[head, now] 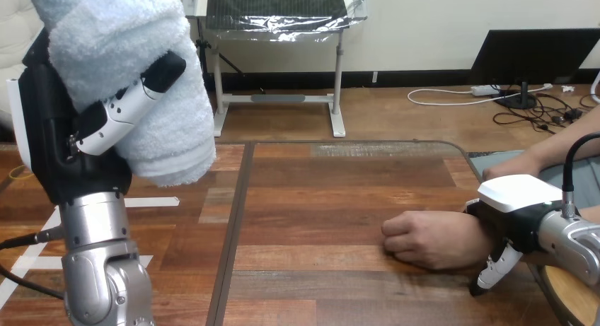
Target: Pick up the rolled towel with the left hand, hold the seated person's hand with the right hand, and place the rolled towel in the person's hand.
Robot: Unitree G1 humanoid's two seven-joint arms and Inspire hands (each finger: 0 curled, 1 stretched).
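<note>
The left hand (53, 121) is raised high at the view's left, well above the bench (318, 199), on an upright silver forearm. It grips the towel (134, 50): the pale roll stands nearly upright against the black palm, and a black-and-white digit (124, 107) is curled across its front and pressed into the cloth. The roll's lower end hangs clear of the bench, and its top runs out of the view's upper edge. At the view's right the person's hand (424, 237) rests on the wood as a loose fist, knuckles pointing toward the middle of the bench, well apart from the towel. The right hand (513, 206) comes in from the right edge and lies over the person's wrist (472, 234), its white shell on top and its black palm touching the wrist. Whether it clasps the wrist or only rests on it cannot be told.
</note>
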